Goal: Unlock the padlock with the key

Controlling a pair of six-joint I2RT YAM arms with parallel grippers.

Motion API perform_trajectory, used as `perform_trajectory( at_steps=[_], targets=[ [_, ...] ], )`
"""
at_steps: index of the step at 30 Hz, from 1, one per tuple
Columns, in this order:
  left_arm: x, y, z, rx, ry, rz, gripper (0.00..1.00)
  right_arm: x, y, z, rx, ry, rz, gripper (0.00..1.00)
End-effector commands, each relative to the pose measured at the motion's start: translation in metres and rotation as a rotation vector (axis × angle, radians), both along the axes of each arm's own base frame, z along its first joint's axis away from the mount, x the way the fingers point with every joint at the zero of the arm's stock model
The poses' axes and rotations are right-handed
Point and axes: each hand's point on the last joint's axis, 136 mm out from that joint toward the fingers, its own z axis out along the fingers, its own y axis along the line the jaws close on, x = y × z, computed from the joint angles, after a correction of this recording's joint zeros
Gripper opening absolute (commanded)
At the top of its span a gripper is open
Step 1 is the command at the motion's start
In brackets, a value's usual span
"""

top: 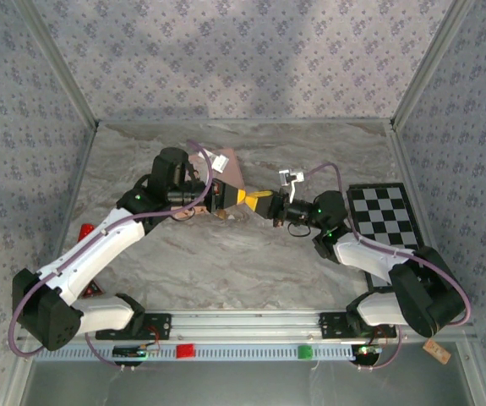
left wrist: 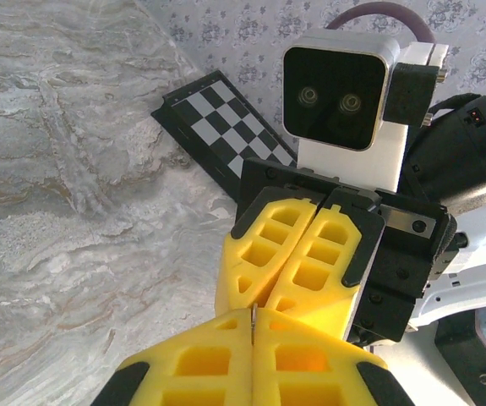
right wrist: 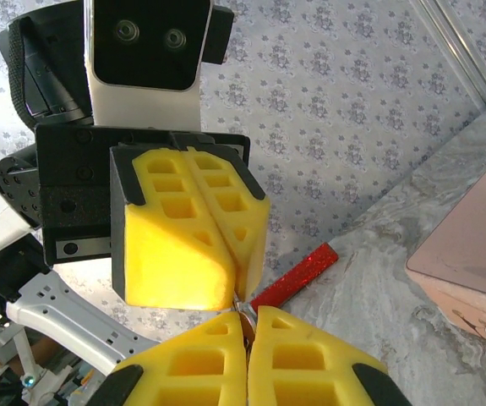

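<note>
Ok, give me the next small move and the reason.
Likely opening the left gripper to let go with the right gripper kept shut: both are shut, tip to tip above the table, with a small metal bit caught where the tips meet, too small to identify.

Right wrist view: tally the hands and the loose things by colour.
Yellow: 2 (left hand, right hand)
Red: 1 (glittery stick)
Pink: 1 (box)
Silvery: 1 (metal bit where the hands meet)
Total: 5
</note>
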Motion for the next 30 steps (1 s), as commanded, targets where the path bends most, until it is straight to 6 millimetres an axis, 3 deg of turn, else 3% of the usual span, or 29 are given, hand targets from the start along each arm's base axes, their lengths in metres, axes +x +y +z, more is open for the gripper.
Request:
perform_trajectory(
  at_steps=[1,4,7,12,15,20,23,26,30],
  targets=[
    [0.003,0.005,0.010,-0.021,-0.047,0.021,0.00,-0.007,0.001,0.019,0.025,-0.064,0.027,0.00],
    [0.005,0.008,0.008,-0.015,-0.048,0.040,0.01,-0.005,0.000,0.016,0.017,-0.055,0.019,0.00],
    [0.010,0.014,0.007,-0.014,-0.054,0.076,0.10,-0.003,-0.001,0.012,0.006,-0.041,0.008,0.00],
    [0.031,0.044,0.004,-0.018,-0.061,0.246,0.57,0.011,-0.011,-0.007,-0.054,0.028,-0.072,0.00],
    [0.051,0.074,-0.007,0.002,-0.031,0.402,0.70,0.023,-0.021,-0.028,-0.134,0.083,-0.153,0.00],
    [0.078,0.124,-0.048,0.120,0.102,0.650,0.73,0.039,-0.034,-0.069,-0.380,0.184,-0.278,0.00],
    [0.084,0.139,-0.075,0.217,0.184,0.732,0.72,0.042,-0.040,-0.083,-0.425,0.238,-0.319,0.00],
    [0.082,0.140,-0.091,0.267,0.227,0.744,0.70,0.044,-0.044,-0.096,-0.452,0.290,-0.351,0.00],
    [0.074,0.127,-0.107,0.302,0.214,0.734,0.73,0.041,-0.044,-0.107,-0.493,0.305,-0.383,0.00]
  ],
)
